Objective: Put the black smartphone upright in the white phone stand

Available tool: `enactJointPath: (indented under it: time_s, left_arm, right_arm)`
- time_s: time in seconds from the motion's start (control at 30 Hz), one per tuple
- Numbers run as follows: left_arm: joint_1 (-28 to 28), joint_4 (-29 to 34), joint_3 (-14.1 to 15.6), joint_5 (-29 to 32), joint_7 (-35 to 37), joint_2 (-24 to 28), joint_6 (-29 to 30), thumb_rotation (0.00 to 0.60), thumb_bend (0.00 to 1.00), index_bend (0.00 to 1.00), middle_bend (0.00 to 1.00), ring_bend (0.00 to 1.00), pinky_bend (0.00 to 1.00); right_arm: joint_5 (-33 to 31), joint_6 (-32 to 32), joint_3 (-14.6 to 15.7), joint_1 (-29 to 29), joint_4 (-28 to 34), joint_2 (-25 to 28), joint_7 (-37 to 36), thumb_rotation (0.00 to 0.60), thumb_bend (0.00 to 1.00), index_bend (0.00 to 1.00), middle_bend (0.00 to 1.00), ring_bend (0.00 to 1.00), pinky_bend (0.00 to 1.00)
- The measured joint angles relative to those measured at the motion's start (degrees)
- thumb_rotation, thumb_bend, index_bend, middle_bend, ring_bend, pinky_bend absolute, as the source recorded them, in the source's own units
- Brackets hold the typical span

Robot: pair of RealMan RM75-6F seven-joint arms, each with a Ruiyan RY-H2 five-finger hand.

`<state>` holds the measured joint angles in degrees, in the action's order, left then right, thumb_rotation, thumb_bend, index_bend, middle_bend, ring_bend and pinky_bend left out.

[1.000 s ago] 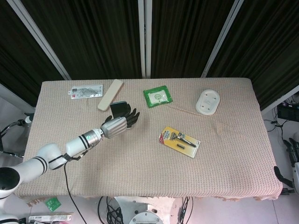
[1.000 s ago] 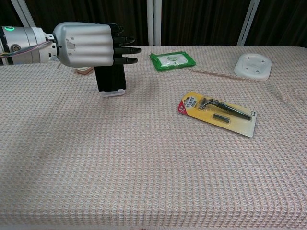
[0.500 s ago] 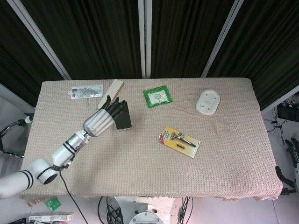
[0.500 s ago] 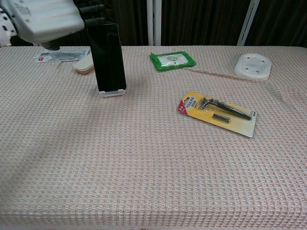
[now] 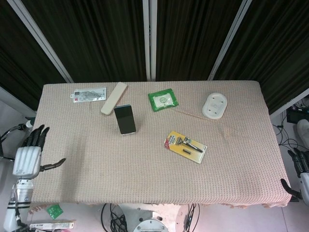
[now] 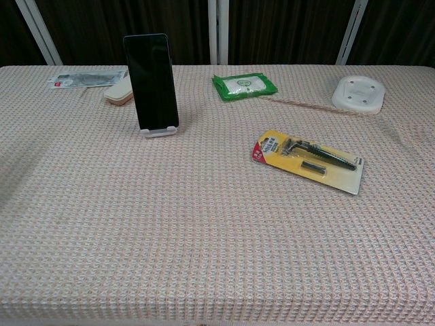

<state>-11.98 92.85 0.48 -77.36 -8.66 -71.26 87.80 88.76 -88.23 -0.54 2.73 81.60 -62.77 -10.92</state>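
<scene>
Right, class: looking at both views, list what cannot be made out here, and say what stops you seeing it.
- White stand: chest view, mostly hidden behind the phone; only its front lip shows.
- Right robot hand: head view, cut off by the right edge.
- Razor pack print: too small in both views.
- Left robot hand: absent from the chest view.

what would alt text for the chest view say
A black smartphone stands upright in a white phone stand on a beige woven tablecloth. Nearby lie a packaged razor, a green packet and a white oval disc.
</scene>
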Motion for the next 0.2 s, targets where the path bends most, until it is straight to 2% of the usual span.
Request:
enactJointPath:
  time_s: [0.13, 0.2]
  left_arm:
    - [4.49, -7.47, 4.78, -3.92, 6.09, 0.04, 1.76, 0.336, 0.05, 0.01, 0.03, 0.08, 0.22]
    - [5.63, -9.57, 5.9, -6.22, 7.59, 0.06, 2.73, 0.337, 0.05, 0.01, 0.03, 0.08, 0.22]
  right_arm:
    - [1.06, 0.4, 0.17, -0.74, -0.63, -0.6, -0.37, 0.6, 0.21, 0.0, 0.0, 0.0, 0.0]
    - [1.76, 0.14, 0.13, -1.05, -0.7, -0.94, -0.22, 0.6, 0.21, 0.0, 0.0, 0.0, 0.0]
